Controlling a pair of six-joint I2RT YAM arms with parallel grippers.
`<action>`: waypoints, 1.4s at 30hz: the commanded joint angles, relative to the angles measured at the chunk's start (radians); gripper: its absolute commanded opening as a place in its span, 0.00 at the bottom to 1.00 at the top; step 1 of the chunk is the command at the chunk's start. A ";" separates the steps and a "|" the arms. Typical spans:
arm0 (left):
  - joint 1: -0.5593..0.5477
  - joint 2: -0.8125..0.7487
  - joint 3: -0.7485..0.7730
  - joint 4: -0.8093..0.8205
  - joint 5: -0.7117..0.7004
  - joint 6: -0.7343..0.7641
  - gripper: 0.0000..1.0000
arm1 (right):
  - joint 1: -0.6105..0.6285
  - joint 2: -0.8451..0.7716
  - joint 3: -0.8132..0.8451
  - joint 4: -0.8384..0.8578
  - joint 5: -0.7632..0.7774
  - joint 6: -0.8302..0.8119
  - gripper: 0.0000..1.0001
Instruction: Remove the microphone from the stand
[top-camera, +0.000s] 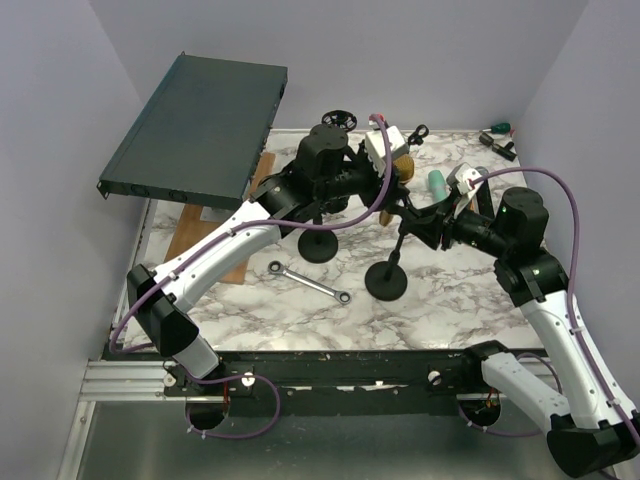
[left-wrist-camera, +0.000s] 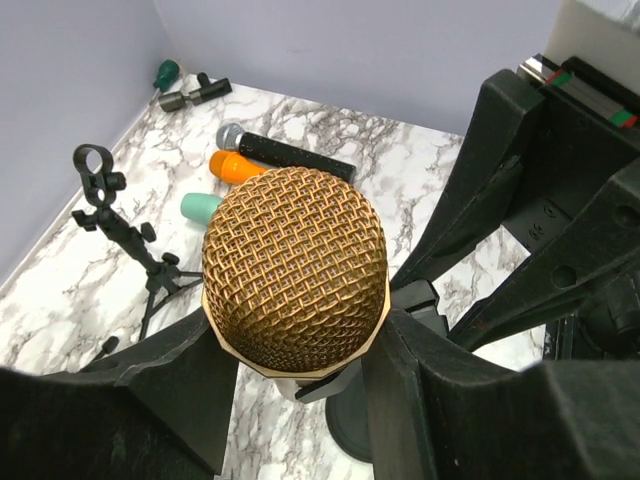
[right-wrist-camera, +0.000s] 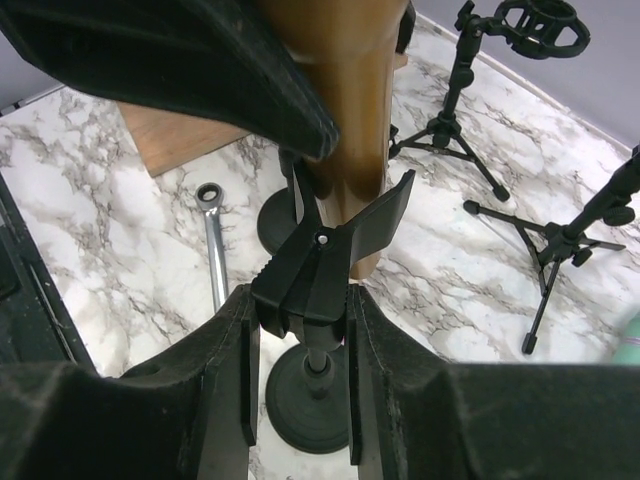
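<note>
A gold mesh-headed microphone (left-wrist-camera: 295, 265) sits in the black clip (right-wrist-camera: 318, 268) of a round-based stand (top-camera: 386, 283) at the table's middle. My left gripper (left-wrist-camera: 300, 350) is shut on the microphone just under its head; in the top view it (top-camera: 398, 170) reaches in from the left. The microphone's brown body (right-wrist-camera: 345, 100) still passes between the clip's prongs. My right gripper (right-wrist-camera: 300, 330) is shut on the rear of the clip, a pad on each side, above the stand's base (right-wrist-camera: 318, 400). In the top view it (top-camera: 425, 222) comes in from the right.
A second round-based stand (top-camera: 320, 245) and a wrench (top-camera: 310, 282) lie just left. A black panel (top-camera: 195, 125) rests on a wooden board at the back left. Spare microphones (left-wrist-camera: 285, 155) and small tripod stands (left-wrist-camera: 120, 225) lie at the back right.
</note>
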 joint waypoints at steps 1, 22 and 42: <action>0.031 -0.042 0.062 -0.030 -0.053 0.003 0.00 | -0.003 -0.018 0.011 -0.030 0.068 -0.023 0.01; 0.141 -0.142 0.230 -0.114 -0.028 0.007 0.00 | -0.002 0.032 0.113 -0.047 -0.044 0.004 0.76; 0.116 -0.134 0.296 -0.145 0.266 -0.106 0.00 | 0.029 0.248 0.418 0.191 -0.295 0.179 0.89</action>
